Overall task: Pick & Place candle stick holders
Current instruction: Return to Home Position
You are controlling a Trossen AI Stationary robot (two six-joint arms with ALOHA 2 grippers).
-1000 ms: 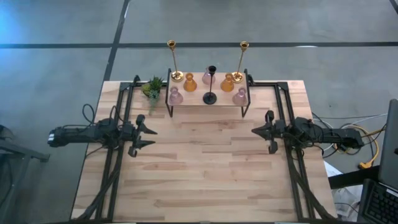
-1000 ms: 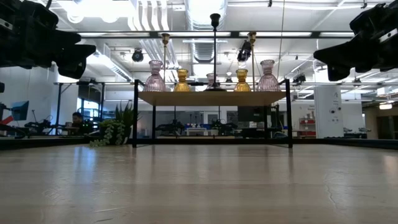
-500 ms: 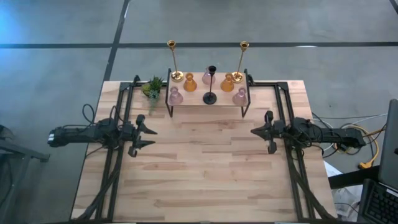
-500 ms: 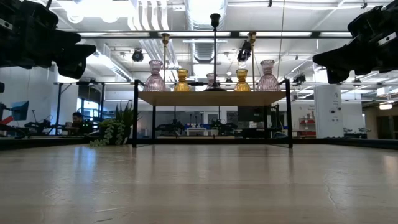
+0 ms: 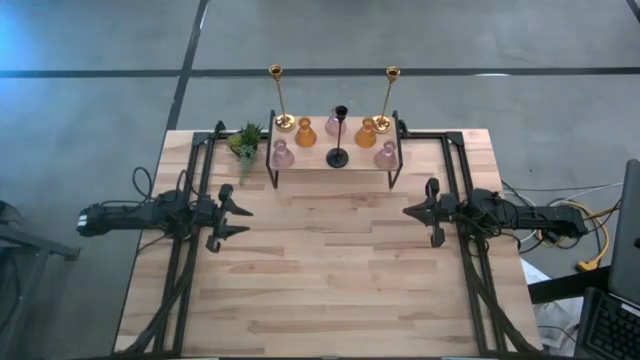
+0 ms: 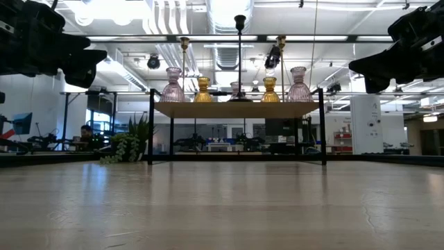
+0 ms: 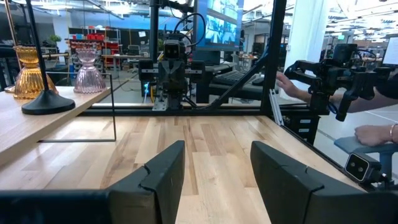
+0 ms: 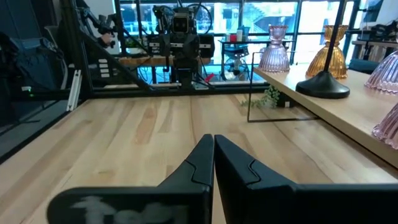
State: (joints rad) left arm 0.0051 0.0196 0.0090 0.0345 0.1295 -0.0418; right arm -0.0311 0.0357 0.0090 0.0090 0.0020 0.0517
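Left pincer (image 7: 214,162) hangs empty over the left side of the table (image 5: 320,280), its two dark fingers spread well apart. Right pincer (image 8: 213,148) hangs empty over the right side, its fingers pressed together. Both are well apart from the shelf (image 6: 236,110), a pale wooden board on a thin black wire frame at the table's far edge.

All eight candle stick holders stand upright on that shelf. Two tall, thin brass sticks (image 5: 285,122) with round bases rise at the rear corners. Two squat amber glass holders (image 5: 305,132), ribbed and flared, sit just inside them. Three pink glass holders (image 5: 282,154), ribbed in the same way, stand one at each front corner and one at the rear middle. A black stemmed holder (image 5: 338,157), matte, with a wide flat foot and a slender stalk, stands at the front middle. A small green potted plant (image 5: 244,142) sits just beside the shelf's left legs.

I judge the placing done and only the parking of the arms left. The main risk from here is a jolt. The brass sticks look top-heavy on small feet, so a sharp arm stop that shakes the table could tip one into the glass beside it, and glass chips or rolls off. A person's hand (image 7: 372,133) shows beyond the table's right side, so I would watch any swing that way.
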